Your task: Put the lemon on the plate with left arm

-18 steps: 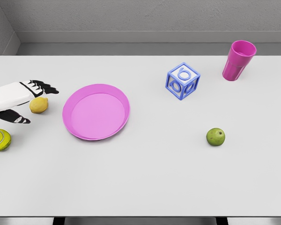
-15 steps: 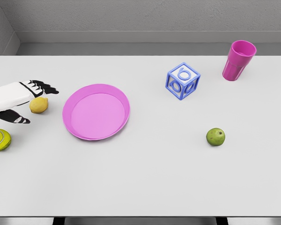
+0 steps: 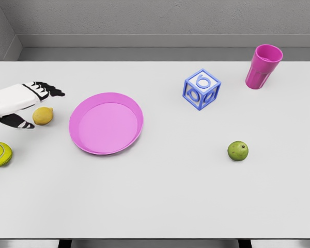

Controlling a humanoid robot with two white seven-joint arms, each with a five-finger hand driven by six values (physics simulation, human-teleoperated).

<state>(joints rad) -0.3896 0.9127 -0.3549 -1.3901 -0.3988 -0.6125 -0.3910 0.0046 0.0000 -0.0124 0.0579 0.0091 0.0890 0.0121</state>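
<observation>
lemon (image 3: 43,115) sits on the table (image 3: 170,196) just left of the pink plate (image 3: 106,123), not lifted. left hand (image 3: 21,103) is at the lemon's left, fingers (image 3: 47,90) spread above it, thumb (image 3: 19,123) below-left; open around it, holding nothing that I can see. Step looks like pre-grasp. Next: close fingers and thumb on the lemon, lift, carry right over the plate rim. vs 0.6 s ago: hand has risen slightly and pulled back a touch, lemon more exposed, lemon itself unmoved. Tennis ball (image 3: 0,153) sits below-left of the lemon, could get nudged
</observation>
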